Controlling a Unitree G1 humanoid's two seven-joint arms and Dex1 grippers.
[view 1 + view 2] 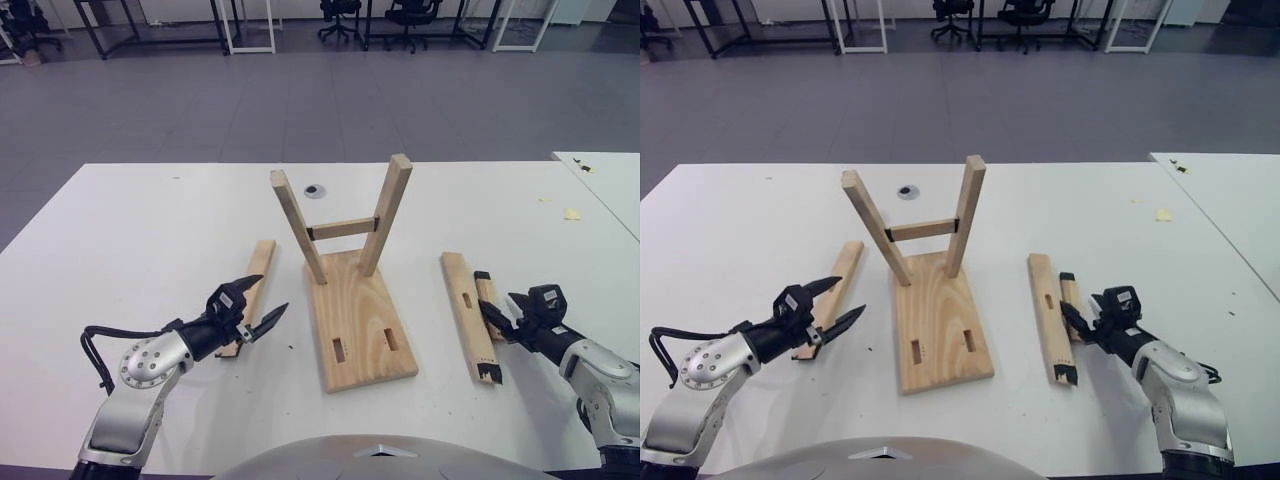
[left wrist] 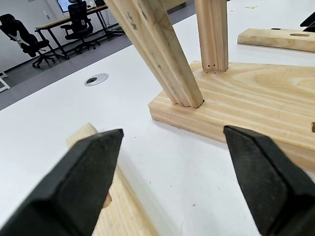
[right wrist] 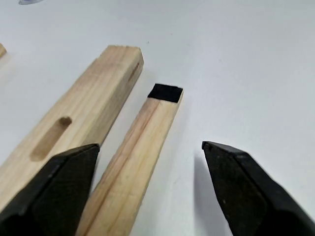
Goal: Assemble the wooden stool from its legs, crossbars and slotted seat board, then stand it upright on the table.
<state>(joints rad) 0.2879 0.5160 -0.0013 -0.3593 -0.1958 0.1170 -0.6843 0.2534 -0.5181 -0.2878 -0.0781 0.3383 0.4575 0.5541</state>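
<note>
The slotted seat board (image 1: 358,320) lies flat mid-table. Two legs (image 1: 298,225) stand slanted in its far slots, joined by a crossbar (image 1: 343,229). Its two near slots are empty. A loose leg (image 1: 252,285) lies left of the board, and my left gripper (image 1: 262,303) hovers open over its near end, pointing at the board (image 2: 256,103). Right of the board lies another loose leg (image 1: 466,312) with a short, black-tipped crossbar (image 1: 487,295) beside it. My right gripper (image 1: 497,306) is open, its fingers (image 3: 54,196) straddling that crossbar (image 3: 138,157).
The white table (image 1: 150,220) has a round cable grommet (image 1: 316,190) behind the stool. A second table (image 1: 610,180) stands at the far right. Office chairs and desk frames stand on the floor well behind.
</note>
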